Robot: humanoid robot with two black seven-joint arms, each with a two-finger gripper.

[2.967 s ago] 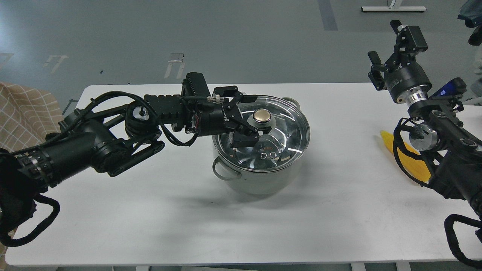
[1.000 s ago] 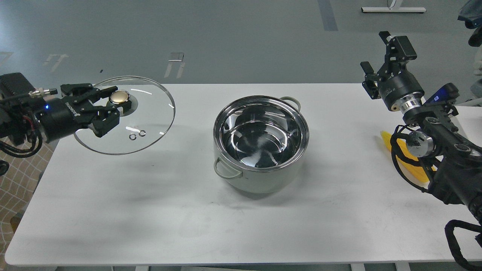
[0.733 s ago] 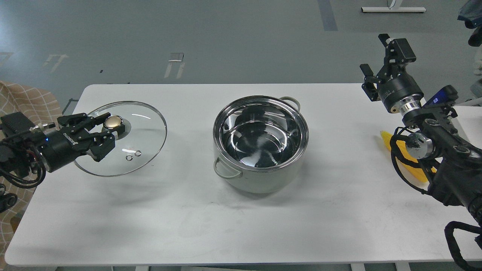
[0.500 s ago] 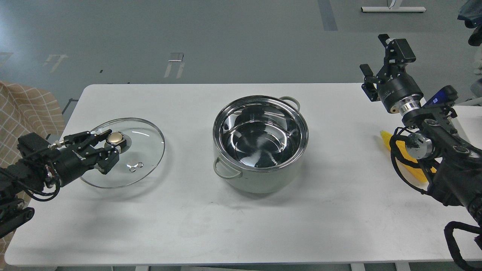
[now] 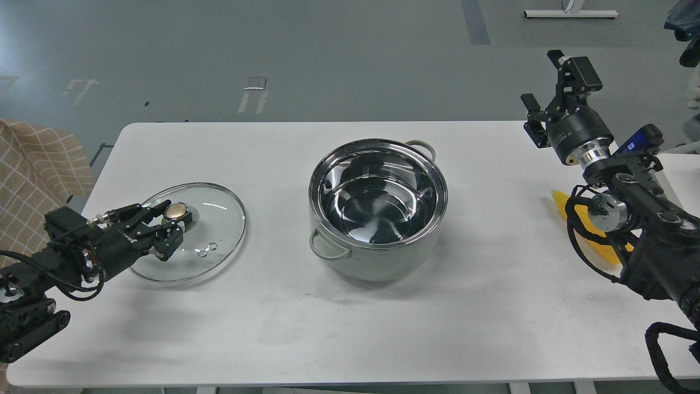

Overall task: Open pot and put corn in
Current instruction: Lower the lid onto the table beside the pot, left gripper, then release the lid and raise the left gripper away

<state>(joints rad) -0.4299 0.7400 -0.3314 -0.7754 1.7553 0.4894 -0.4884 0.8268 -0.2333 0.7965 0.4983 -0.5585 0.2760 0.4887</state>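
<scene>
The pot (image 5: 383, 266) stands uncovered mid-table, its shiny steel inside empty. The round glass lid (image 5: 219, 230) with a gold knob (image 5: 176, 210) lies flat on the table to the pot's left. My left gripper (image 5: 170, 223) comes in low from the left and is shut on the knob. The yellow corn (image 5: 560, 199) lies on the table's right side, partly hidden behind my right arm. My right gripper (image 5: 541, 79) is open and empty, raised above the table's far right corner, up and back from the corn.
The white table (image 5: 437, 323) has bare surface in front of the pot and between pot and corn. A checked beige cloth (image 5: 33, 164) hangs beyond the left edge. Grey floor lies behind the table.
My left gripper lifted the lid off the pot, carried it left and lowered it onto the table. The pot now stands open. My right gripper shifted slightly left and down.
</scene>
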